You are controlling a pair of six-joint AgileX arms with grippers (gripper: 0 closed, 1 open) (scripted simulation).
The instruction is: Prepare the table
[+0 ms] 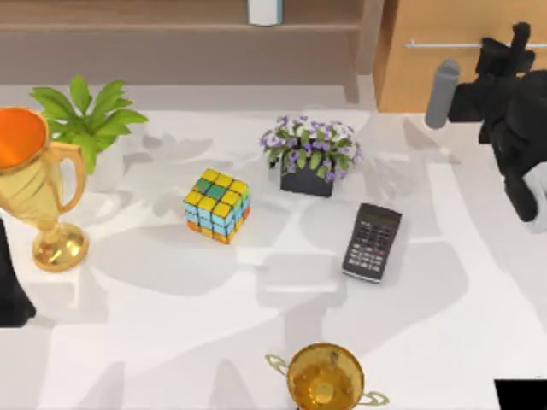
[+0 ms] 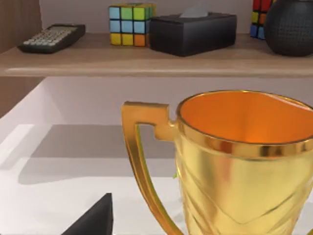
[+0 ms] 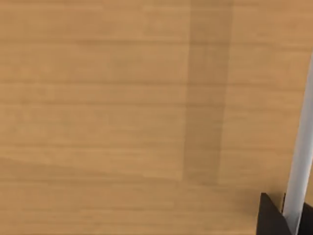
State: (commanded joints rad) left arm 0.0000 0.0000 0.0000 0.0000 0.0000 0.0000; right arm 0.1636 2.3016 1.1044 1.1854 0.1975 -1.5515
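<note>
At the cabinet (image 1: 444,51), right gripper (image 1: 513,38) reaches.

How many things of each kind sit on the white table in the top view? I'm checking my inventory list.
Gold trophies: 2, one at the left, one at the near edge
Potted plants: 2, a green one and a purple-flowered one
Puzzle cubes: 1
Calculators: 1
Total: 6 on the table
</note>
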